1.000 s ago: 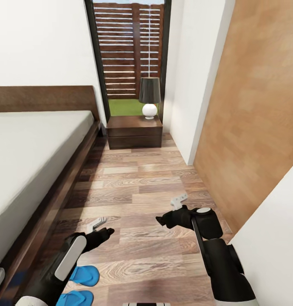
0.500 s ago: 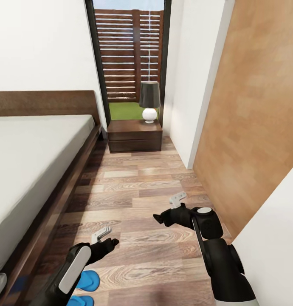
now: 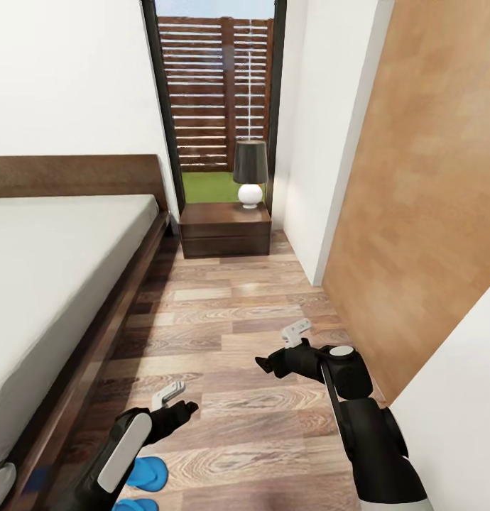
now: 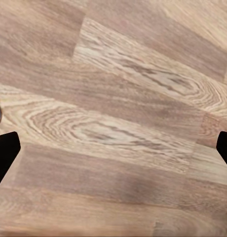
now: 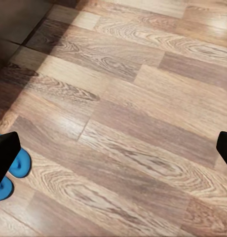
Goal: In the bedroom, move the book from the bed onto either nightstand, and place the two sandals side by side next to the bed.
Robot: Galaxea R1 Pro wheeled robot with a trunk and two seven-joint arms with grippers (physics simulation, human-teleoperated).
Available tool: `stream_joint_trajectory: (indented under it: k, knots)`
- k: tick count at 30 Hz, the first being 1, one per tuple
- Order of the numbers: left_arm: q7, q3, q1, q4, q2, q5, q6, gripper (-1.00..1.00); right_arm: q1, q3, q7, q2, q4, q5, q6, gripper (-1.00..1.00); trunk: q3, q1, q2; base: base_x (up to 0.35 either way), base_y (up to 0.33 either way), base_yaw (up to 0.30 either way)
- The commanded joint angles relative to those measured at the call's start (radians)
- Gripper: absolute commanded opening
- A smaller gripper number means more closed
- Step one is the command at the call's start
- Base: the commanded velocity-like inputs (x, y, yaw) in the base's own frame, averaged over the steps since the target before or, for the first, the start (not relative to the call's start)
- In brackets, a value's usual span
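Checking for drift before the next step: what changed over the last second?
The view shifted, so the camera moved: the blue sandals now sit nearer the picture's lower edge. Both tools, left and right, remain open and empty. Bed and nightstand unchanged.

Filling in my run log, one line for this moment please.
left gripper: open, empty | right gripper: open, empty | sandals: floor, beside bed | nightstand: ahead

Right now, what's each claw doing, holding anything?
Left claw: open, holding nothing, above the wood floor.
Right claw: open, holding nothing.
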Motion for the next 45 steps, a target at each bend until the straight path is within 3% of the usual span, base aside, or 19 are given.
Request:
stream_joint_trajectory:
  k: [1,10,23,34,45]
  knots:
    - [0.010,-0.003,0.000,-0.001,0.001,0.011,0.000,1.00,-0.001,0.000,0.009,0.001,-0.001,0.011,0.002,1.00,0.002,-0.004,0.007,0.000,0.000,0.000]
    - [0.010,0.002,0.000,0.000,0.001,0.015,-0.003,1.00,-0.001,0.002,0.007,0.000,-0.001,0.011,-0.001,1.00,0.030,-0.039,0.070,0.000,0.000,0.000]
    - [0.010,0.020,0.005,0.002,0.002,0.011,-0.059,1.00,-0.001,0.002,0.005,0.001,-0.001,0.011,-0.002,1.00,0.071,-0.088,0.161,0.000,0.000,-0.006]
    - [0.000,0.020,0.008,0.002,0.002,0.014,-0.062,1.00,0.001,0.002,0.005,0.001,-0.001,0.011,-0.001,1.00,0.071,-0.088,0.161,0.001,-0.009,-0.012]
    - [0.000,0.021,0.016,0.003,0.002,0.010,-0.063,1.00,0.001,0.005,0.004,0.000,-0.001,0.011,-0.001,1.00,0.071,-0.088,0.161,0.135,-0.212,-0.001]
